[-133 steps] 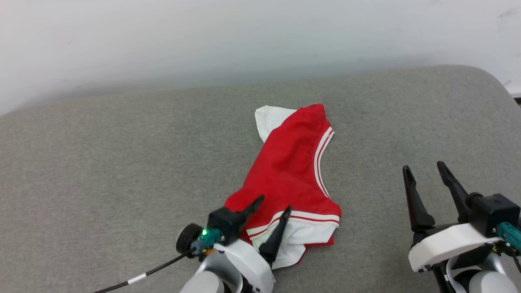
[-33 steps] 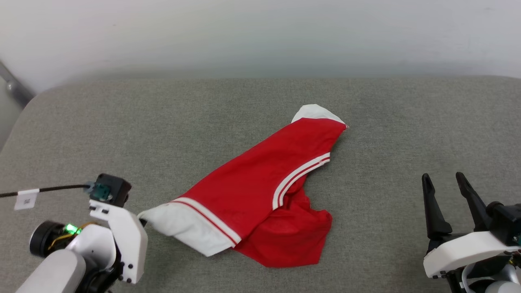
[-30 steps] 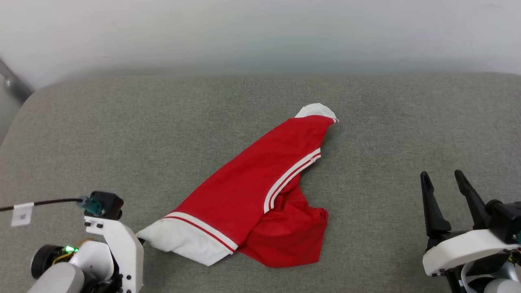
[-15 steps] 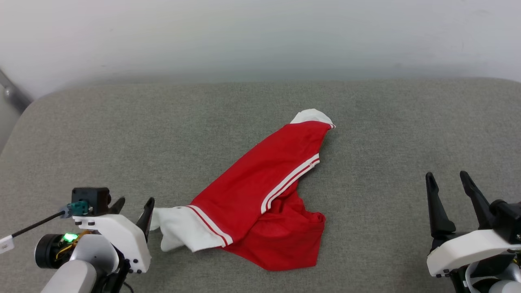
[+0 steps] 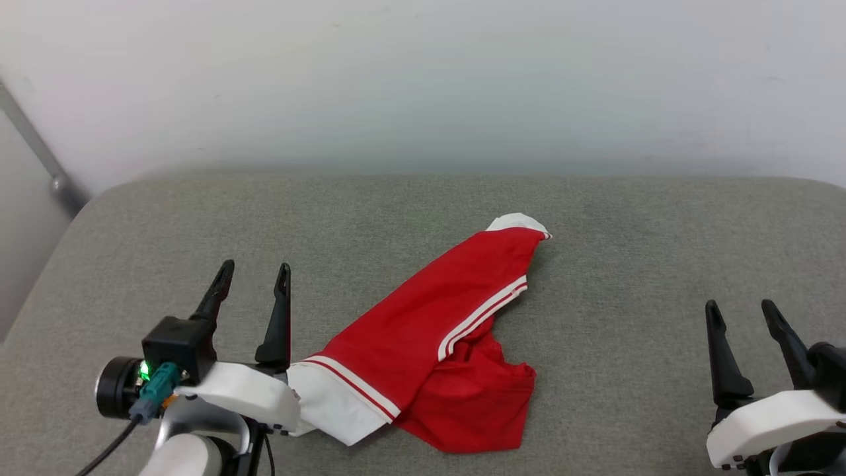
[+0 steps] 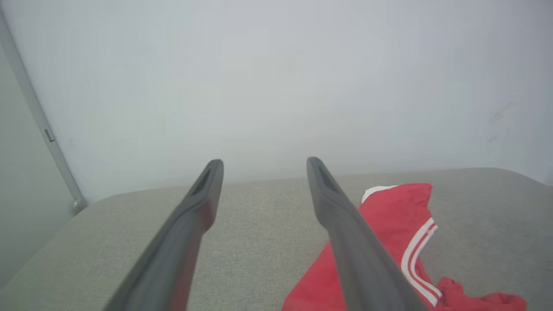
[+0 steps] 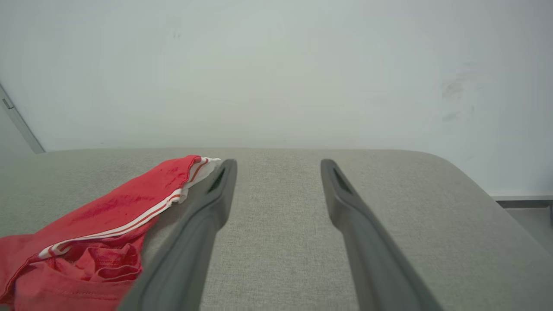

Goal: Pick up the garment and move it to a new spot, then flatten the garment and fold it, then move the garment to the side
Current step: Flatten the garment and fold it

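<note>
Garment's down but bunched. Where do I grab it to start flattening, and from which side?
Probably the white striped end of the garment, with the left gripper coming from the left: that end lies flat and sticks out right beside that open gripper. The open right gripper could take the bunched red hem from the right.

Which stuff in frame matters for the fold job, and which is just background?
Job:
garment, crumpled
left gripper, open, by its white end
right gripper, open, apart from it

Background:
grey table top under everything
wall
metal rail, far left
</note>
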Robot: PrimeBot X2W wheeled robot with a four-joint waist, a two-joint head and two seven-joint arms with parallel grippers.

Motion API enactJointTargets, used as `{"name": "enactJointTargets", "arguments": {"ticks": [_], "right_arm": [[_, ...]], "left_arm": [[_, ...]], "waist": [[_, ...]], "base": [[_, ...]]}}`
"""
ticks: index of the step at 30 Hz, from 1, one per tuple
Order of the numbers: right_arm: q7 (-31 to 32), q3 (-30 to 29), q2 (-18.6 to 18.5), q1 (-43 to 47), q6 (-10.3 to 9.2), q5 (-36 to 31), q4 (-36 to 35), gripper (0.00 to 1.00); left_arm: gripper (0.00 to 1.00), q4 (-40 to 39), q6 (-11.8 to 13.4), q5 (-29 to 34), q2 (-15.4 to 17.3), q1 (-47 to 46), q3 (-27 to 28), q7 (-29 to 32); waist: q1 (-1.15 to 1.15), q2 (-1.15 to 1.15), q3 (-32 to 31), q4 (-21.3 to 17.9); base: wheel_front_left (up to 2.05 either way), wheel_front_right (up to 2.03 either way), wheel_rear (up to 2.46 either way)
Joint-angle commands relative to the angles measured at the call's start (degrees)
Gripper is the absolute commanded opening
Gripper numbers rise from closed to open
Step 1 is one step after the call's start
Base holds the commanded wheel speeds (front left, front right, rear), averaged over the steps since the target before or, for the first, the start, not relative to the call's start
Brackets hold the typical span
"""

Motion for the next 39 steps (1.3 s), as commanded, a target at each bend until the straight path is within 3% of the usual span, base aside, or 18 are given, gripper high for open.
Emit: {"name": "enactJointTargets", "arguments": {"ticks": [1,7,17,25,30,35,36,37,38,39], "right_arm": [[0.1,-0.2,0.1,0.6,-0.02,0.5,-0.2,1.0],[1.3,-2.6,0.1,0.9,-0.02,1.1,1.6,1.0],[10.6,-1.8,-0.6,-12.4,-0.02,10.6,17.4,1.0],[26.6,1.4,-6.6,-28.6,-0.01,18.6,31.4,1.0],[33.1,4.1,-9.8,-35.3,-0.02,19.9,36.7,1.0],[35.7,5.8,-11.9,-39.3,-0.02,20.1,40.2,1.0],[35.7,6.1,-12.1,-39.7,-0.02,20.3,40.8,0.78],[35.2,6.6,-12.2,-40.1,-0.02,20.6,41.0,0.12],[35.1,7.1,-12.5,-40.4,-0.02,20.8,41.1,0.0],[34.7,7.7,-12.6,-40.4,-0.02,21.3,41.1,0.0]], "left_arm": [[1.0,0.0,0.3,0.3,-0.2,0.7,0.1,-0.6],[1.0,1.2,0.3,0.8,-1.9,1.9,-1.3,-3.2],[1.0,2.4,-0.6,0.9,-4.4,0.5,-3.0,-5.6],[1.0,4.5,-2.7,1.3,-7.5,-3.5,-5.2,-6.7],[1.0,5.8,-3.6,1.8,-9.8,-6.1,-5.8,-7.4],[1.0,7.1,-4.5,2.2,-11.3,-7.6,-5.6,-7.8],[1.0,7.4,-4.6,2.3,-11.4,-7.7,-5.4,-7.9],[1.0,7.7,-4.6,2.3,-11.6,-7.7,-5.3,-8.0],[1.0,7.9,-4.7,2.3,-11.7,-7.7,-5.1,-8.0],[1.0,8.1,-4.8,2.4,-11.8,-7.7,-4.8,-8.0]], "waist": [[0.0,0.0,-0.1,0.4],[0.0,0.0,0.2,3.4],[0.0,0.0,4.0,10.0],[0.0,0.0,9.5,15.1],[0.0,0.0,13.0,17.4],[0.0,0.0,15.2,18.5],[0.0,0.0,15.3,18.5],[0.0,0.0,15.5,18.5],[0.0,0.0,15.6,18.4],[0.0,0.0,15.6,18.2]], "base": [[0.0,0.0,0.0],[0.0,0.0,0.0],[0.0,0.0,0.0],[0.0,0.0,0.0],[0.0,0.0,0.0],[0.0,0.0,0.0],[0.0,0.0,0.0],[0.0,0.0,0.0],[0.0,0.0,0.0],[0.0,0.0,0.0]]}}
